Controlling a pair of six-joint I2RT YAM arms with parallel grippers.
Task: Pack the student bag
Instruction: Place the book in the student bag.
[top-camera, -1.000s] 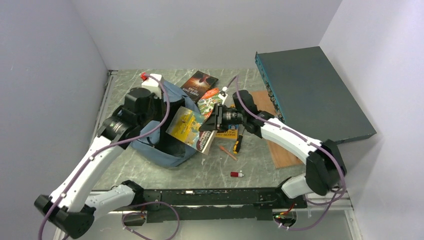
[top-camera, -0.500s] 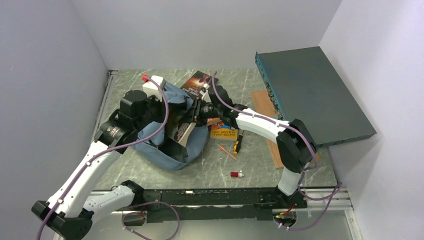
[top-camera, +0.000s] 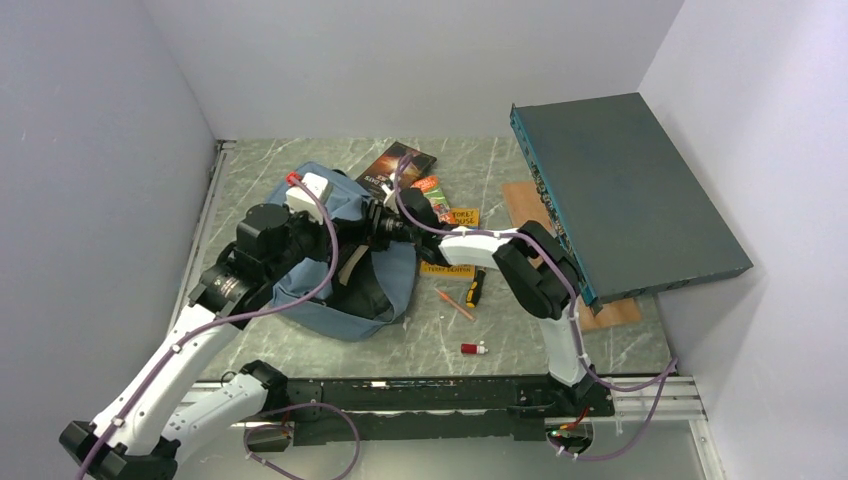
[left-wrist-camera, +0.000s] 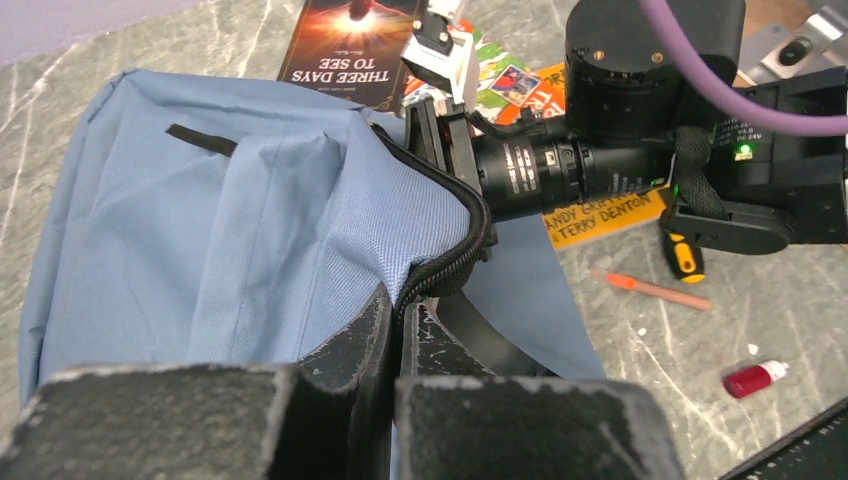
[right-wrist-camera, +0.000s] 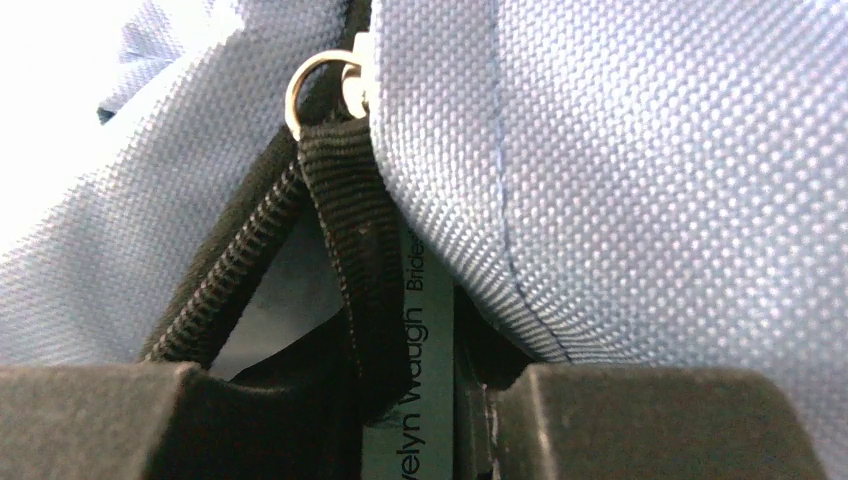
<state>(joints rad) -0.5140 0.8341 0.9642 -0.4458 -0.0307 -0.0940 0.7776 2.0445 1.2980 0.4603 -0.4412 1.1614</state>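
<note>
The student bag (top-camera: 310, 275), dusty blue with black zippers, lies left of centre on the table. My left gripper (left-wrist-camera: 402, 305) is shut on the bag's black zipper edge (left-wrist-camera: 455, 265) and holds the opening up. My right gripper (top-camera: 372, 226) reaches into that opening from the right. In the right wrist view my right gripper (right-wrist-camera: 420, 410) is shut on a book (right-wrist-camera: 428, 340) with a grey-green spine reading "Evelyn Waugh". The bag fabric (right-wrist-camera: 620, 150) and a zipper pull ring (right-wrist-camera: 318, 80) are close in front of it. From above, the book's pale edge shows inside the bag.
A dark book, "Three Days to See" (top-camera: 398, 165), lies behind the bag, and more books (top-camera: 452, 266) lie under the right arm. A screwdriver (top-camera: 475, 288), an orange pencil (top-camera: 455, 303) and a small red bottle (top-camera: 474, 348) lie nearer. A dark teal box (top-camera: 620, 190) leans at right over a wooden board (top-camera: 612, 312).
My right gripper has carried the book left from above the loose books into the bag's opening. The left gripper has kept hold of the zipper edge and shifted slightly.
</note>
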